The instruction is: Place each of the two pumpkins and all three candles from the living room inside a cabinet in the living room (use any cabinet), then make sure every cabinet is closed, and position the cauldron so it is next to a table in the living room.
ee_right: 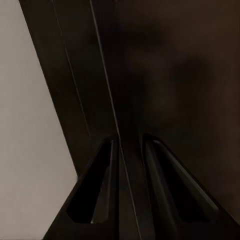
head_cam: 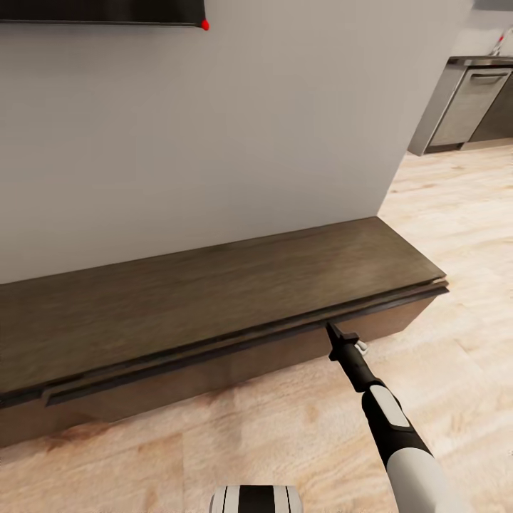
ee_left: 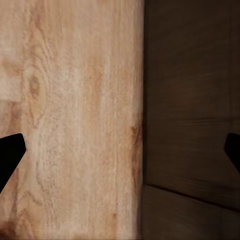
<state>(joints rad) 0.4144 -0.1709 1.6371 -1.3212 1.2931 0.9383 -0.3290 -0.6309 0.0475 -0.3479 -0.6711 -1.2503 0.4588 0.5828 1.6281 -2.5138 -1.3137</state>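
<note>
Pale wood flooring (head_cam: 214,442) carried the long, low dark-brown wood cabinet (head_cam: 214,285). Right gripper (head_cam: 333,330), fingers nearly together, met its drawer's top edge right of the middle. Risk: thin purchase slipping, leaving the drawer stuck; left gripper (ee_left: 120,150) spread wide, empty.

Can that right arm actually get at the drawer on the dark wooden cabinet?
Probably yes: the right gripper is already at the top edge of the cabinet drawer front, just under the overhanging top, with nothing in between.

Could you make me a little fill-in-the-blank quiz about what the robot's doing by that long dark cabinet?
1. The right gripper reaches the cabinet's ____ edge.
2. The floor is made of pale ____.
3. The left gripper's fingers stand wide ____.
4. The cabinet sits against a plain ____ wall.

Answers: front; wood; apart; white
</note>
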